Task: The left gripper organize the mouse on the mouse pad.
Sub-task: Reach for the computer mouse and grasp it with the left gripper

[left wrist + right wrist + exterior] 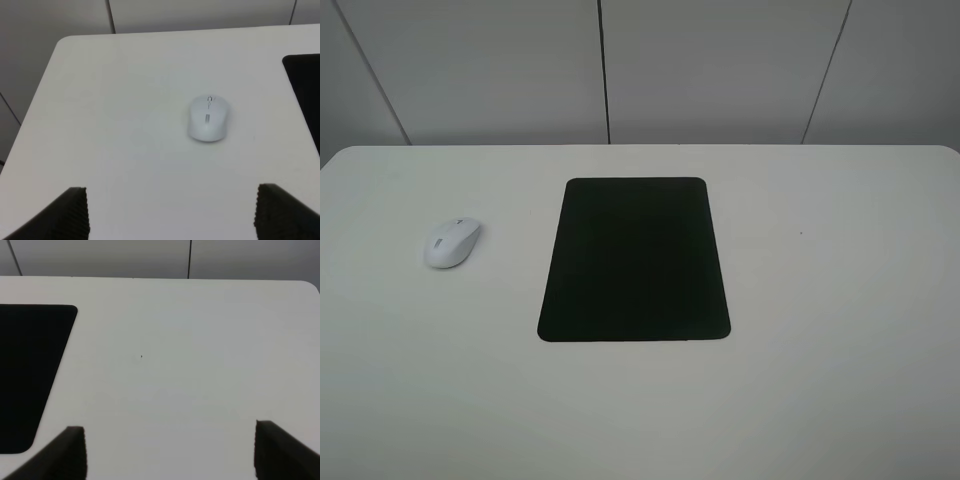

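Observation:
The small white mouse (451, 243) with a grey scroll wheel lies on the white table, well to the left of the black mouse pad (635, 260). No arm shows in the exterior high view. In the left wrist view the mouse (208, 118) sits ahead of my left gripper (172, 212), whose two dark fingertips stand far apart, open and holding nothing. The pad's edge (305, 95) shows beside it. My right gripper (170, 450) is likewise open above bare table, with a corner of the pad (30, 375) in its view.
The white table (820, 300) has rounded corners and ends at a grey panelled wall (720, 70) behind. A tiny dark speck (141, 357) marks the tabletop right of the pad.

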Available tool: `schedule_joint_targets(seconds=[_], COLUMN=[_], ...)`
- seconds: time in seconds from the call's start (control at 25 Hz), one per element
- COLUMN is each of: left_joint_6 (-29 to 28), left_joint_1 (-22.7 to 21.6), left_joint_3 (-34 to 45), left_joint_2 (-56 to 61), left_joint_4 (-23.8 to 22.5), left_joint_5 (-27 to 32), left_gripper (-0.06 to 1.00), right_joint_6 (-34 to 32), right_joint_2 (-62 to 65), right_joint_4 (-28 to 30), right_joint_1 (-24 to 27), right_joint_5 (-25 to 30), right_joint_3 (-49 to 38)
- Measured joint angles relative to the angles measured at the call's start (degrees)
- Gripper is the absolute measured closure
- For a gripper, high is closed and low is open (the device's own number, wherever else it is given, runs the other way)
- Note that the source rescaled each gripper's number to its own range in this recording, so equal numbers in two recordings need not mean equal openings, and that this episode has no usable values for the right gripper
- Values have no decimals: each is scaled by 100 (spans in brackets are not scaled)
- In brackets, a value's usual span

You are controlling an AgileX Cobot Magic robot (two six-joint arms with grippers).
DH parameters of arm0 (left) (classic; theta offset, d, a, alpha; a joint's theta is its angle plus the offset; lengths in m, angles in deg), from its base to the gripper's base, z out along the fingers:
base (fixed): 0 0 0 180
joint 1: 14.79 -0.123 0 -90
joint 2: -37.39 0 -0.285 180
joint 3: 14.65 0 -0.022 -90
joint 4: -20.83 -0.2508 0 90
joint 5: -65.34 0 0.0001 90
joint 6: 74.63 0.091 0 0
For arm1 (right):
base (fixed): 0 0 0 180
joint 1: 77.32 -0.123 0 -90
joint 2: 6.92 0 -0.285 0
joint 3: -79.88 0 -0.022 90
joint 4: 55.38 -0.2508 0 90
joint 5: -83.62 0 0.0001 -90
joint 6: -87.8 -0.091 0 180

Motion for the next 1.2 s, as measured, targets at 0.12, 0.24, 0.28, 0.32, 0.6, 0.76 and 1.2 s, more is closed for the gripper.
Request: schedule_joint_targets(seconds=[0.12,0.24,0.28,0.32,0.6,0.76,1.2], left_joint_6=[-1,-16,-16,-16,-16,-16,-16], left_joint_1=[0,0,0,0,0,0,0], left_joint_3=[0,0,0,0,0,0,-459], left_joint_2=[0,0,0,0,0,0,-2977], left_joint_4=[0,0,0,0,0,-101,-349], left_joint_5=[0,0,0,0,0,-5,-1140], left_gripper=[49,49,49,49,49,49,49], right_joint_6=[0,0,0,0,0,0,0], right_joint_2=[0,0,0,0,0,0,0], right_joint_4=[0,0,0,0,0,0,0], right_joint_1=[0,0,0,0,0,0,0], right_joint_5=[0,0,0,0,0,0,0], right_joint_3=[0,0,0,0,0,0,0])
